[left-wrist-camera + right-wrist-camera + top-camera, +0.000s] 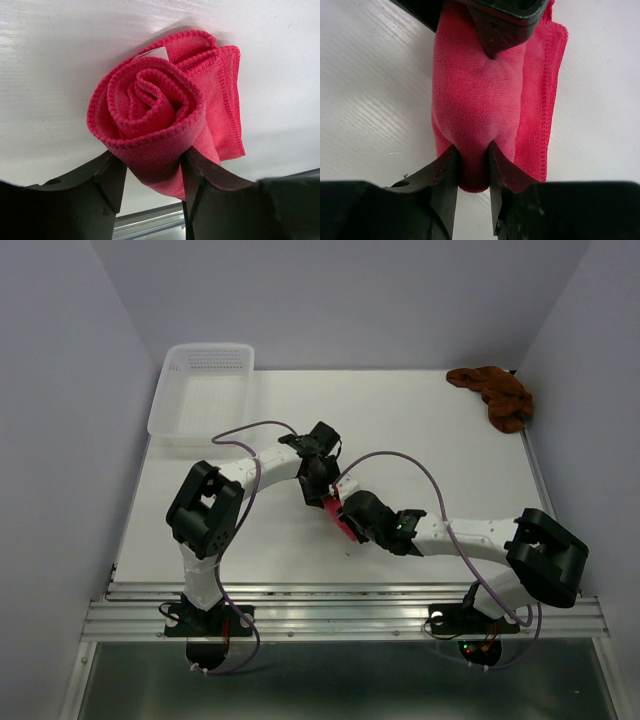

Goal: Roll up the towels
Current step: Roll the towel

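The pink towel [150, 105] sits between the two grippers as a rolled tube, with its spiral end facing the left wrist camera. The left gripper [150, 170] is opening its jaws around the roll, across the lower part of that end. The right gripper [472, 160] is nearly closed and squeezes the opposite end. From there the tube's long axis runs diagonally, ahead and to the left, to the left gripper, so each arm is at one end and neither is nearer. A loose flap lies flat on the table [450, 450], just to the right of the right gripper's fingers [502, 172]. The roll looks close to finished, and the next move probably depends on wrapping or tucking that flap without loosening the coil.

The brown towel [492, 395] lies crumpled well apart, far ahead of the right gripper and off to its right. That arm is judged the closer one to reach it.
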Robot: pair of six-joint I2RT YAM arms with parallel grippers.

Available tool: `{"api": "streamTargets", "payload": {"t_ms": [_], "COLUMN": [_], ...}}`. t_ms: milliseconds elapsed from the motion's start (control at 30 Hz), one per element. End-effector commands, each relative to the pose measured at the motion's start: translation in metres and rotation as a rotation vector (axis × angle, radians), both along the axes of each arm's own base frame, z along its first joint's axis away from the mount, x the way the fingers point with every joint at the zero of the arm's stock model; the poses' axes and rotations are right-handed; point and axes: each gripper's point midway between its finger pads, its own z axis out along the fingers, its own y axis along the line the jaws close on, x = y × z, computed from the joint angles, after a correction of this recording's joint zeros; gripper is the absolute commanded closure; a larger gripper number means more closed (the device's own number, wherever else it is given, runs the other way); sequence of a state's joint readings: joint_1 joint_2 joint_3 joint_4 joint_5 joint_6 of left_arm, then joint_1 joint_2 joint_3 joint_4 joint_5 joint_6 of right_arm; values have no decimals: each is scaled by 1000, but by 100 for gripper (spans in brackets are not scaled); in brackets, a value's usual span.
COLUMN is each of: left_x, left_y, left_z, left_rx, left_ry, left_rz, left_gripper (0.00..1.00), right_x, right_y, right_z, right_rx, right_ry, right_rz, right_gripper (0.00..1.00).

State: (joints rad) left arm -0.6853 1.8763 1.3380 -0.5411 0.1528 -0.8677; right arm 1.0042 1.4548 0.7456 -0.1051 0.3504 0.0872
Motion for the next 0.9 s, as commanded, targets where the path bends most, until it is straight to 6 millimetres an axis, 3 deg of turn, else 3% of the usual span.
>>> {"api": "streamTargets", "payload": {"t_ms": [0,67,200,333,367,500,600,633,667,867], "left_x": [-7,-6,-1,4,5,11,15,16,15,15], "left_y": [4,3,-1,0,1,-2,-6,-7,-7,-23], "left_z": [18,22,34,42,43,53,60,60,59,60], "left_rx": [-1,-17,-59,-73,-76,-116,-139,-141,-142,-234], "left_ry": [-2,-13,-57,-83,-88,-132,-160,-165,-164,-193], "left_rz": [-1,0,-1,6,6,15,4,-2,-11,-66], "left_gripper": [33,19,11,7,7,4,1,1,1,1], "right_x": [5,3,-2,1,11,16,11,15,7,21], "right_y": [-10,-7,4,5,-4,-11,-9,-16,-16,-29], "right_z": [-4,-7,-6,0,4,9,6,1,-3,-6], "right_rx": [-41,-21,65,218,261,396,468,489,516,690], "right_ry": [-12,12,73,197,213,293,366,401,461,580], "right_rz": [-91,-105,-98,-116,-155,-179,-156,-200,-183,-220], "right_gripper": [73,82,92,92,92,92,92,92,92,92]}}
